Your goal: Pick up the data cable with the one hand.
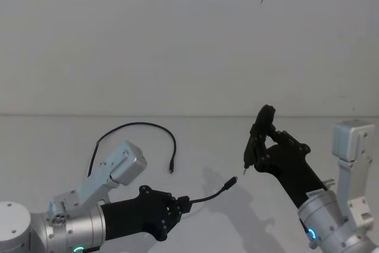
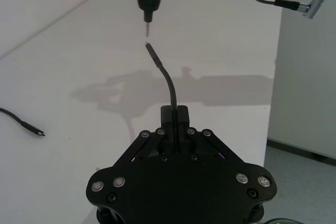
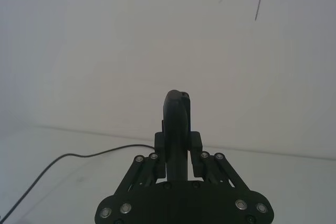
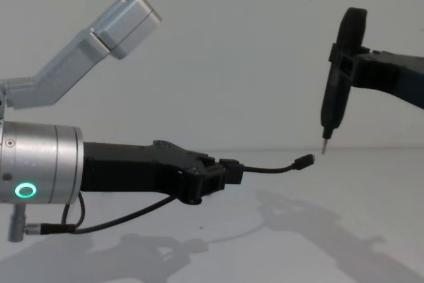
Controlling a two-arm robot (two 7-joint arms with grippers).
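The data cable is a thin black cord. My left gripper (image 1: 183, 202) is shut on one end of it, low in front of me. A short curved stub with the small plug (image 1: 232, 181) sticks out past the fingertips (image 4: 228, 171). The remainder of the data cable (image 1: 142, 125) lies in an arc on the white table, and its other plug (image 1: 171, 170) rests there. My right gripper (image 1: 259, 141) hangs higher on the right, shut on a slim black pointed tool (image 4: 334, 91). The tool's tip (image 2: 147, 22) hovers just above the held plug (image 2: 148, 45), with a small gap.
The white table (image 1: 71, 140) meets a plain white wall behind. A short black wire with a silver plug (image 2: 310, 6) hangs by my left arm. One edge of the table drops off to the floor.
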